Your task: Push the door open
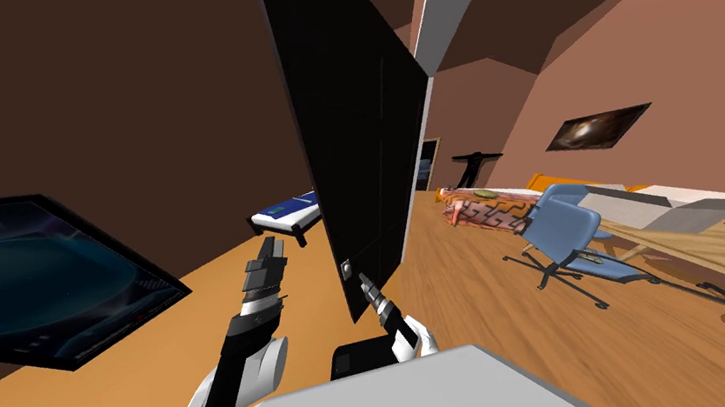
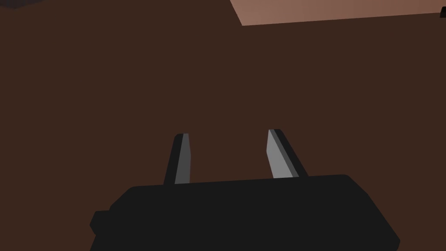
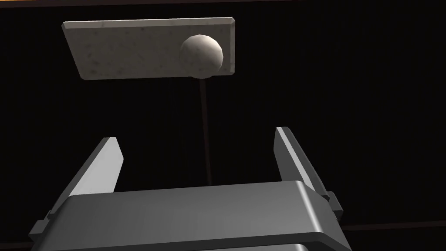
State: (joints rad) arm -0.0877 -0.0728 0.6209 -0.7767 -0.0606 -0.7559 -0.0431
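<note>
Straight ahead of us stands the tall black flat door (image 1: 359, 127), ajar, carrying a speckled grey rectangular plate (image 3: 130, 50) with a round pale knob (image 3: 201, 55). Our right gripper (image 3: 196, 135) points at the door face near the knob, fingers spread, pinching nothing. Our left gripper (image 1: 272, 245) is raised beside the door, fingers likewise spread.

Black door (image 1: 355, 127), partly open; pale round knob (image 3: 201, 56) on grey plate (image 3: 130, 48)
</note>
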